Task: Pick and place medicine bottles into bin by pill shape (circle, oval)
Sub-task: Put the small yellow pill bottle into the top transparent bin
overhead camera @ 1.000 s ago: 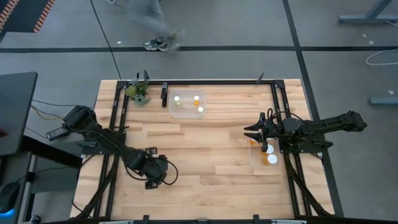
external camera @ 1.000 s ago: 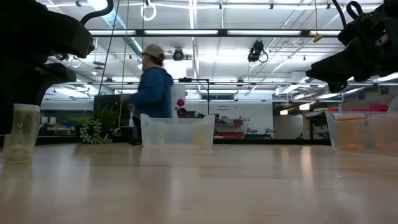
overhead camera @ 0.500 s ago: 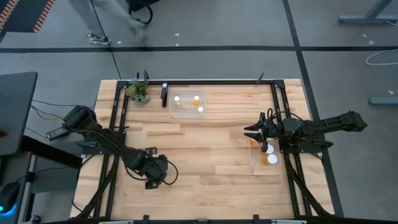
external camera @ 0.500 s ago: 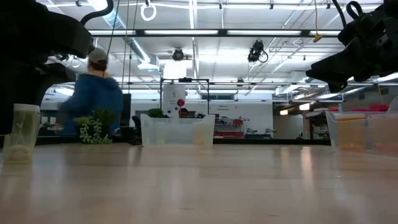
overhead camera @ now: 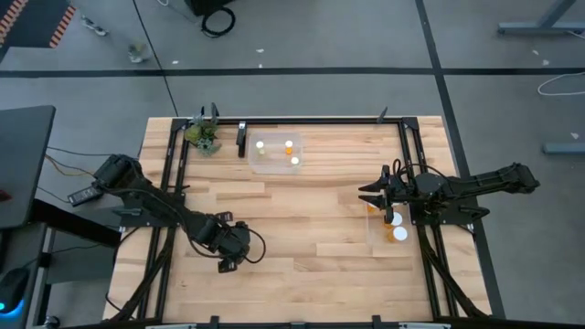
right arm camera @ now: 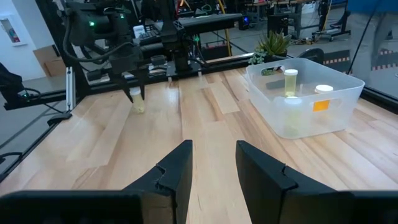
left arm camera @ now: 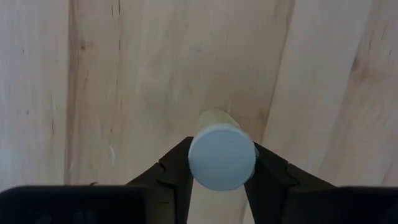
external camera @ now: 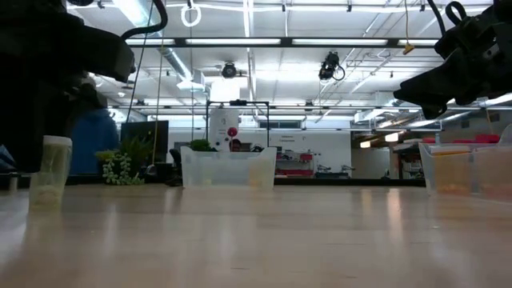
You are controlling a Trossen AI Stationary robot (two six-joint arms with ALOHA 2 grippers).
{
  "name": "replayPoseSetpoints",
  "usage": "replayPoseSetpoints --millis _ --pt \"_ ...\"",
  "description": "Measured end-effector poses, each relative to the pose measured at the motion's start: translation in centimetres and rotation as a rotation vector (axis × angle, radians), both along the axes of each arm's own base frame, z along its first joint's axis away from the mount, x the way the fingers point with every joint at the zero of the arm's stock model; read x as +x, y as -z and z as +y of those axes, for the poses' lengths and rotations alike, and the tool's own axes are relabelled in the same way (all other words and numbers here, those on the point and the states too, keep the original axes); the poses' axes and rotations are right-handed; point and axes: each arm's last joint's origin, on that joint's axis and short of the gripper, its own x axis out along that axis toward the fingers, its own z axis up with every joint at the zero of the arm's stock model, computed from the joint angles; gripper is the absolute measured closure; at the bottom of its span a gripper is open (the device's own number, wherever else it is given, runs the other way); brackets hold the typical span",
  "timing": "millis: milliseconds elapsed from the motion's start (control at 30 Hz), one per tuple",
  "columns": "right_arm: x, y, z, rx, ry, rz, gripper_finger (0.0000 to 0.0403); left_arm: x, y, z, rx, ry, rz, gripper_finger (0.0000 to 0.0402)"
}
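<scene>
My left gripper (overhead camera: 234, 249) is shut on a small pale translucent medicine bottle (left arm camera: 222, 155) with a round white cap, over the near left part of the table. The bottle also shows in the low view (external camera: 50, 172), upright under the dark gripper. My right gripper (right arm camera: 214, 165) is open and empty. It hovers at the table's right (overhead camera: 375, 194), beside the right clear bin (overhead camera: 377, 239). That bin holds bottles with white caps (overhead camera: 397, 219). A second clear bin (overhead camera: 259, 166) at the far middle holds three bottles (overhead camera: 290, 144). My left gripper pinches the bottle at its top between its two fingers (left arm camera: 177, 168), on opposite sides of the white cap (left arm camera: 199, 163). The fingers come from above, pointing down. The bottle stays upright below them. I cannot tell whether its base (external camera: 46, 203) is clear of the table.
A small green plant (overhead camera: 203, 135) stands at the far left corner. A black frame rail (overhead camera: 320, 120) runs along the far edge, with more rails down both sides. Bare wood (overhead camera: 302, 219) lies between the two arms.
My left gripper has barely moved, still holding the bottle, which stays upright. A person beyond the far edge has walked off to the left.
</scene>
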Motion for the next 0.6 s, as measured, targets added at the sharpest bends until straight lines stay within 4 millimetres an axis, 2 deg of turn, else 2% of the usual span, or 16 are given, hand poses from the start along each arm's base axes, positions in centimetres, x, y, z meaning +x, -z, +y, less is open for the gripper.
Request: replayPoseSetpoints --millis 167,433,600 --pt "0.0 0.0 0.0 0.000 -0.001 0.000 0.0274 0.0 -0.2 0.1 -0.004 -0.001 -0.006 0.0282" --pt "0.0 0.0 0.0 0.000 -0.001 0.000 0.0274 0.8 -2.1 0.5 -0.004 0.002 -0.049 0.0278" --pt "0.0 0.1 0.0 -0.001 0.000 0.006 0.0274 1.5 -2.6 1.5 0.022 0.020 -0.056 0.0281"
